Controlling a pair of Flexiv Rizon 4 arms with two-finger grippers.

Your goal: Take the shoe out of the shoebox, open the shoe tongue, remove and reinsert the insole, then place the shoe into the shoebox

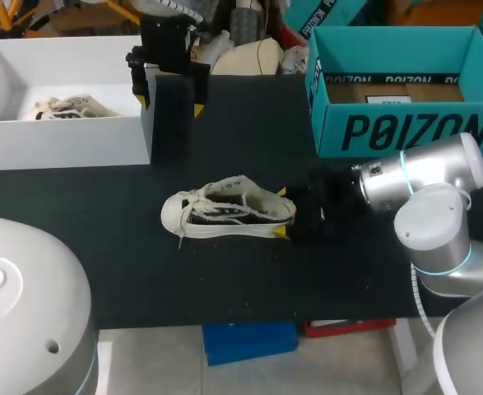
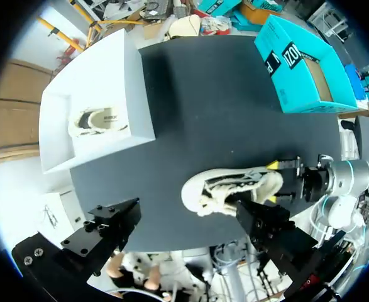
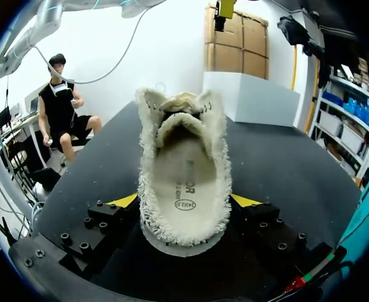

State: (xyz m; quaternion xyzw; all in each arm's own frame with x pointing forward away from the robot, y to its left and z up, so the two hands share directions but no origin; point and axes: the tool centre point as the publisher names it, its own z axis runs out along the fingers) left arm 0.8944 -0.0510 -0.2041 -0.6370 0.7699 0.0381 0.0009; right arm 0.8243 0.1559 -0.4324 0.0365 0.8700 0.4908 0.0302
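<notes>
Your right claw (image 1: 280, 211) clamps the shoe (image 1: 225, 211) by its heel on the bench (image 1: 225, 280), the left claw (image 1: 170, 105) hangs wide; next, I think, pull the tongue (image 3: 183, 126) open.

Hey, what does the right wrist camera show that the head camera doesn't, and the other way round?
Only the right wrist view looks into the shoe from the heel: the insole lies inside, the tongue arched above it. Only the head view shows a second shoe in the white box and the teal shoebox with its open top. Both show the right tool shut on the shoe's heel, on the black table.
</notes>
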